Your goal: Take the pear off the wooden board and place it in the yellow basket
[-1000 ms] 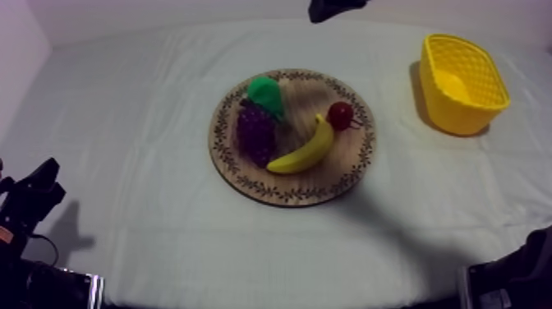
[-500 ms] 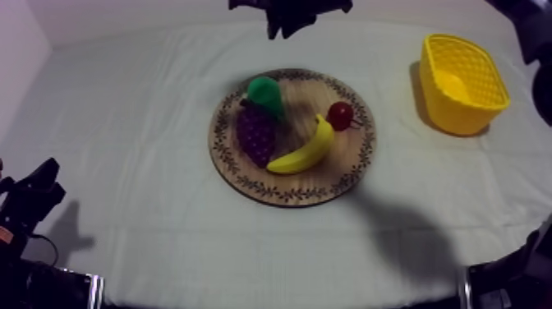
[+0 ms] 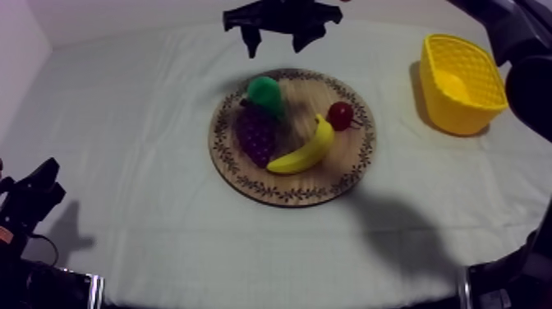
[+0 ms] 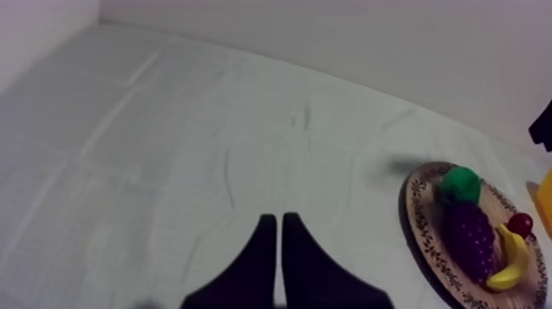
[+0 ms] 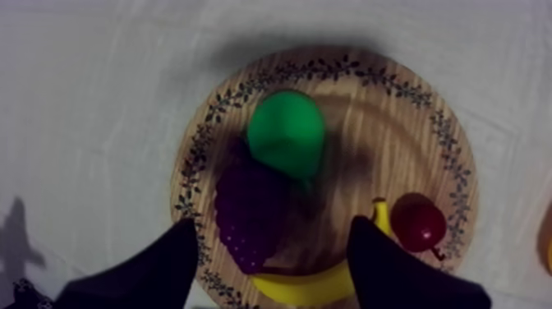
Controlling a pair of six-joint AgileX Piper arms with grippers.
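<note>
Pear (image 3: 265,92): lay on the far-left part of the wooden board (image 3: 287,196), touching the far end of the bunch of grapes (image 3: 256,133), with nothing gripping it.
Right gripper (image 3: 278,45): I had it hanging over the board's far side in the top view. Its two black fingers were spread wide with nothing between them. Through its own camera they framed the grapes, with the pear just beyond them.
Left gripper (image 4: 278,226): sat low at the near left of my table, fingers pressed together in a narrow wedge, well apart from the board.
Banana (image 3: 304,148): lay curved across the board's near-right part, its far tip just beside the small red fruit (image 3: 340,115).
Yellow basket (image 3: 462,82): stood upright at the far right of the cloth (image 3: 123,164), well apart from the board.
</note>
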